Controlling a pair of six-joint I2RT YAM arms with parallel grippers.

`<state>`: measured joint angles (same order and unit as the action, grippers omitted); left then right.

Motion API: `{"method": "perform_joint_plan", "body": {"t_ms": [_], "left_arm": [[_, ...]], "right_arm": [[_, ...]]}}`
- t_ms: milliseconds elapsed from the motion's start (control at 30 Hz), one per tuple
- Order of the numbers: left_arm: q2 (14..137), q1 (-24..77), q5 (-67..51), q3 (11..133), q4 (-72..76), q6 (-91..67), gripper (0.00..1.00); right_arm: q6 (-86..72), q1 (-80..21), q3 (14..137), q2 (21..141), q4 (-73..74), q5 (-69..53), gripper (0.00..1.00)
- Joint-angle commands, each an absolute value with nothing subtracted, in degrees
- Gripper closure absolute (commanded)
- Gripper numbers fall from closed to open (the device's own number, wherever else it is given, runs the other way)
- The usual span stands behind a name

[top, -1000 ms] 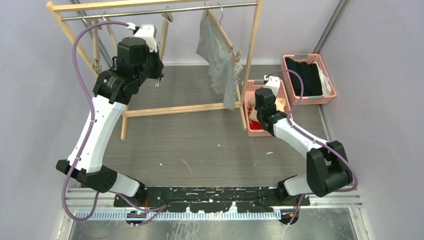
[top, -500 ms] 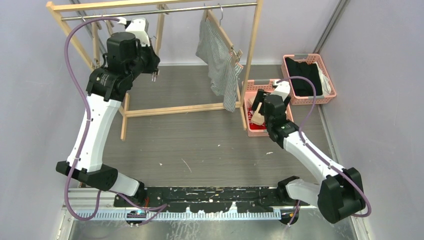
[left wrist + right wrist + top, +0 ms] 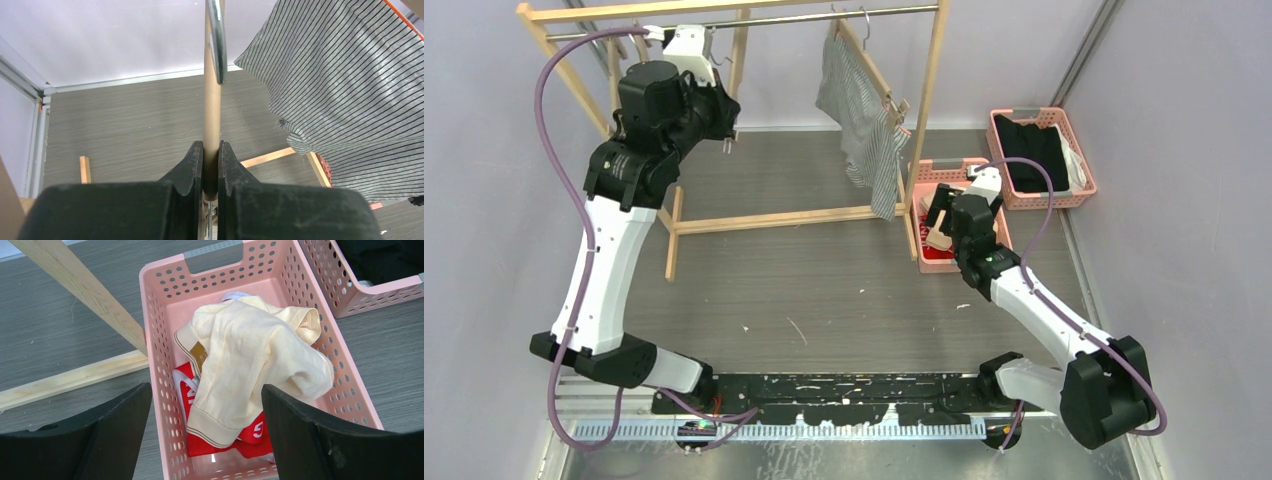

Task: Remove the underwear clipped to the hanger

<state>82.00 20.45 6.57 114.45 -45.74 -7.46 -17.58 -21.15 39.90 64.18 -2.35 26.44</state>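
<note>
The left gripper (image 3: 210, 162) was clenched on the wooden bar (image 3: 212, 100) of a hanger, below its metal hook (image 3: 216, 45), high at the drying rack (image 3: 929, 100). The grey-and-white striped shorts (image 3: 350, 90) hung to its right, clipped to a second hanger (image 3: 869, 65) on the rack's rail (image 3: 794, 18). The right gripper (image 3: 205, 390) was released, with its fingers wide apart, above the near pink basket (image 3: 160, 330). In that basket the beige shorts (image 3: 250, 355) lay on top of the red shorts (image 3: 182, 385). The neighbouring basket (image 3: 345, 295) held black clothes (image 3: 380, 257).
</note>
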Motion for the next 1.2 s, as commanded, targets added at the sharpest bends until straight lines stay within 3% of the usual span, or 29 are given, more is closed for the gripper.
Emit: {"method": "perform_joint_plan", "body": {"t_ms": [0,233,1167], "left_arm": [[78.4,20.0,6.5,115.5,-39.1,-5.8,1.0],[77.4,19.3,7.2,113.5,-37.4,-5.5,1.0],[88.2,17.1,10.0,126.2,-45.0,-6.0,1.0]], "right_arm": [[-18.2,-21.1,40.7,64.3,-5.4,25.8,0.14],[-18.3,-21.1,40.5,64.1,-5.4,24.9,0.14],[-18.3,-21.3,39.1,62.9,-6.1,23.1,0.15]]}}
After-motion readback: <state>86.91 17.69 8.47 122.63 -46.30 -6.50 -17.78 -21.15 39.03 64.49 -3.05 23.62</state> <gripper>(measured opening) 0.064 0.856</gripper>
